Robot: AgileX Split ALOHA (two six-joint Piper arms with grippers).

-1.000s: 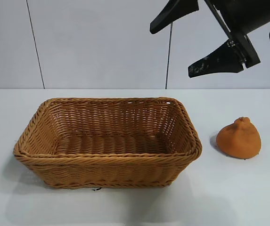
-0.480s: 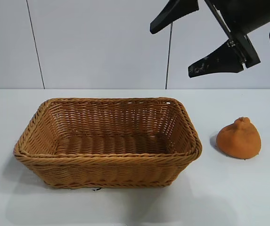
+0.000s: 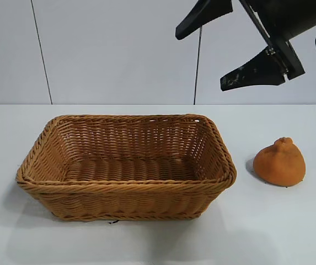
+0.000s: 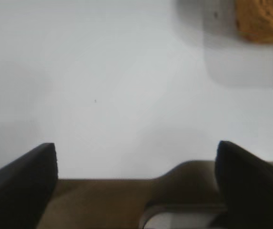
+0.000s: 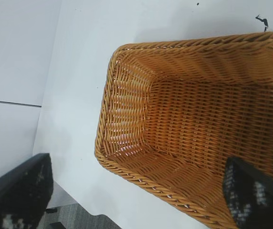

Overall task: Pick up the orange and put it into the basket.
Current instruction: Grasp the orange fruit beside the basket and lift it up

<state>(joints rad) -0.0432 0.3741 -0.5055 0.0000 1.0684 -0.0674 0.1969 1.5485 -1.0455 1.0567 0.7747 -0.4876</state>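
The orange (image 3: 279,162) lies on the white table, to the right of the basket (image 3: 124,185) and apart from it. The tan wicker basket stands empty at the middle left. My right gripper (image 3: 199,61) hangs high above the basket's right end, open and empty, up and left of the orange. Its wrist view looks down into the basket (image 5: 126,167) between its open fingers (image 5: 17,195); the orange is out of that view. My left gripper (image 4: 136,176) is open and empty over bare table, with a basket corner (image 4: 262,21) far off. It is out of the exterior view.
The white table (image 3: 279,232) ends at a pale panelled wall (image 3: 119,49) behind. The table's edge and grey floor (image 5: 79,219) show in the right wrist view.
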